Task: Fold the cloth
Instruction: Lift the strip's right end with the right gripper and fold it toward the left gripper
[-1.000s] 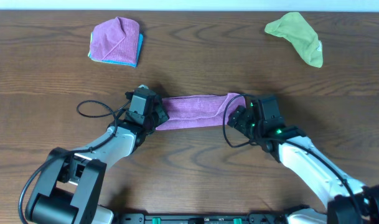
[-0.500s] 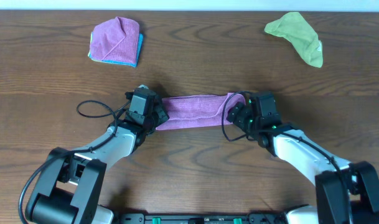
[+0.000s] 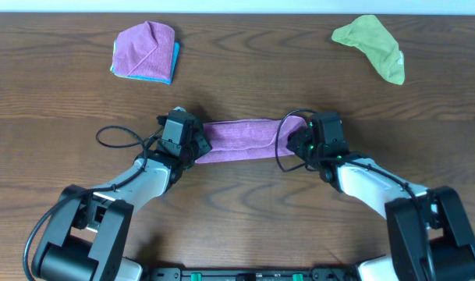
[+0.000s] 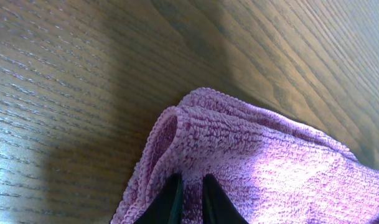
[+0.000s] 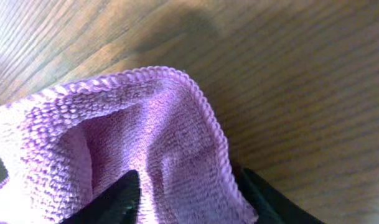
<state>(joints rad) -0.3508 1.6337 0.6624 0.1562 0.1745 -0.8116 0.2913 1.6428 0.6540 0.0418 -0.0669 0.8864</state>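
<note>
- Dark wood table (image 3: 50, 101) is carrying three cloths in all, two purple and one green, while two arms are reaching in from its near edge.
- At the far left, the folded cloth (image 3: 143, 48), purple, is lying in a rough square on something blue (image 3: 175, 56) that is showing only along its right and lower edges. It is sitting well apart from both arms.
- The left arm (image 3: 140, 181) is stretching from the bottom-left corner diagonally up toward the middle, its white forearm lying low. The left cable (image 3: 116, 136), black, is looping out beside the wrist.
- The left gripper (image 3: 198, 144) is sitting on the left end of the cloth (image 3: 241, 139). In the wrist view its two black fingertips (image 4: 170, 202) are standing almost together, pinching a ridge of purple pile between them.
- The cloth is lying at the table's middle as one long narrow band, running between the two grippers. Its hemmed edge is curling over at the left end.
- The right gripper (image 3: 295, 142) is sitting at the band's right end, with the right cable (image 3: 292, 117) arching over it. In its wrist view the fingers (image 5: 114, 196) are standing apart with the hemmed corner humping up between them. Whether they are clamping it I cannot tell.
- The right arm (image 3: 370, 176) is mirroring the left, slanting up from the bottom-right corner.
- At the far right, the green cloth (image 3: 370, 47) is lying crumpled near the table's back edge.
</note>
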